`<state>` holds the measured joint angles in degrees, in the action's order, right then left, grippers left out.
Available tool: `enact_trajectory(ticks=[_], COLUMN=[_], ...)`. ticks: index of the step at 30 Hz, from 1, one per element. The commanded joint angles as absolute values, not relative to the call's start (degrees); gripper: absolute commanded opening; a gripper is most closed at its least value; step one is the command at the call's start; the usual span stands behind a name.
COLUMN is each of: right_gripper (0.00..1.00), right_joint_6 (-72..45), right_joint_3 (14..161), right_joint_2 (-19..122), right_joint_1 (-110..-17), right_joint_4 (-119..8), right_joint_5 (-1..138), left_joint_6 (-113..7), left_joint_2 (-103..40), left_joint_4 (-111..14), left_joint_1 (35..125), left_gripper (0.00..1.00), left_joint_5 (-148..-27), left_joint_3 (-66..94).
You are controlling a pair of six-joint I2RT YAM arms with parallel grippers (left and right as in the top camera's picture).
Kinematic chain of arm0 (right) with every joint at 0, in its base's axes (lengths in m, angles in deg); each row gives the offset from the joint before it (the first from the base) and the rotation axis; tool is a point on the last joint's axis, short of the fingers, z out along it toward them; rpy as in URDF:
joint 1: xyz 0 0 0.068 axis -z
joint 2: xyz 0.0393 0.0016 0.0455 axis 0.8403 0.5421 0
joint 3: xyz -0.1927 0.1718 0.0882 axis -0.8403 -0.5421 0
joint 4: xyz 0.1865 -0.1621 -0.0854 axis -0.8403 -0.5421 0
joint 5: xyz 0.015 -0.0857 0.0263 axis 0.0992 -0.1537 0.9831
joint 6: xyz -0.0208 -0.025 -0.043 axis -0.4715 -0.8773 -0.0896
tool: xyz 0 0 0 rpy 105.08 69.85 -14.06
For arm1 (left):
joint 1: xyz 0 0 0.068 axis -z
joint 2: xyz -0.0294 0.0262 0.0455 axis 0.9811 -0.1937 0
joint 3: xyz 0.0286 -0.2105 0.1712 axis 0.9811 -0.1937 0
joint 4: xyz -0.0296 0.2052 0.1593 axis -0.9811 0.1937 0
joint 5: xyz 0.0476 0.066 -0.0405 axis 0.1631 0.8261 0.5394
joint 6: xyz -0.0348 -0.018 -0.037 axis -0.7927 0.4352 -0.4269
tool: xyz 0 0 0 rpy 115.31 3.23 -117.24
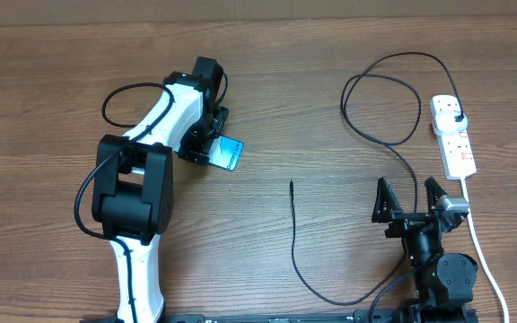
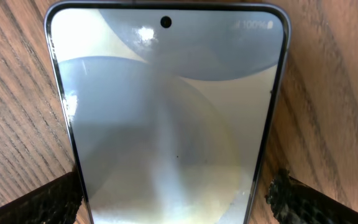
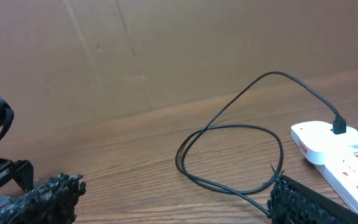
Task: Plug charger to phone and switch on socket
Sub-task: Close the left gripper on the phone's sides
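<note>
The phone (image 2: 166, 112) lies flat on the wood with its screen lit, and in the overhead view only one end (image 1: 232, 153) shows past my left arm. My left gripper (image 2: 169, 205) (image 1: 209, 151) is open and straddles the phone's lower end, one finger at each long edge. The charger's black cable (image 1: 295, 238) ends in a free connector tip (image 1: 292, 184) mid-table. It loops back (image 3: 229, 155) to its plug (image 1: 456, 116) (image 3: 339, 126) in the white socket (image 1: 453, 136) (image 3: 347, 158). My right gripper (image 1: 409, 196) (image 3: 173, 202) is open and holds nothing, and the cable passes between its fingers.
The socket's white cord (image 1: 479, 244) runs down the right side past my right arm's base (image 1: 447, 274). A brown cardboard wall (image 3: 166, 50) stands behind the table's far edge. The left arm's black cable (image 1: 119, 99) loops beside that arm.
</note>
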<state>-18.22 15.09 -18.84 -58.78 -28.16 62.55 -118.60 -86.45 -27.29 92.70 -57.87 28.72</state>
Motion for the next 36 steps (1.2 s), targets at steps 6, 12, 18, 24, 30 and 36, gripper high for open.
enact_trajectory(ticks=[6, 12, 18, 24, 30, 36], right_gripper=[1.0, 1.0, 1.0, 1.0, 1.0, 1.0], right_joint_6=[-17.9, -17.9, -17.9, -17.9, -17.9, -17.9], right_joint_3=[14.5, 14.5, 14.5, 14.5, 14.5, 14.5], right_joint_2=[-19.4, -19.4, -19.4, -19.4, -19.4, -19.4], right_joint_1=[-59.2, -59.2, -59.2, -59.2, -59.2, -59.2], right_joint_4=[-27.8, -27.8, -27.8, -27.8, -27.8, -27.8], right_joint_5=[61.8, 61.8, 61.8, 61.8, 61.8, 61.8], left_joint_6=[-118.3, -118.3, -118.4, -118.4, -118.3, -118.3], left_joint_2=[-89.6, -89.6, -89.6, -89.6, -89.6, -89.6], left_joint_4=[-26.2, -26.0, -26.2, -26.7, -26.6, -26.5], left_joint_1=[92.5, 92.6, 92.8, 92.8, 93.1, 93.1], left_gripper=[1.0, 1.0, 1.0, 1.0, 1.0, 1.0], left_joint_5=[-57.5, -56.4, -57.6, -57.7, -57.7, -57.7], left_joint_3=[26.1, 26.1, 26.1, 26.1, 26.1, 26.1])
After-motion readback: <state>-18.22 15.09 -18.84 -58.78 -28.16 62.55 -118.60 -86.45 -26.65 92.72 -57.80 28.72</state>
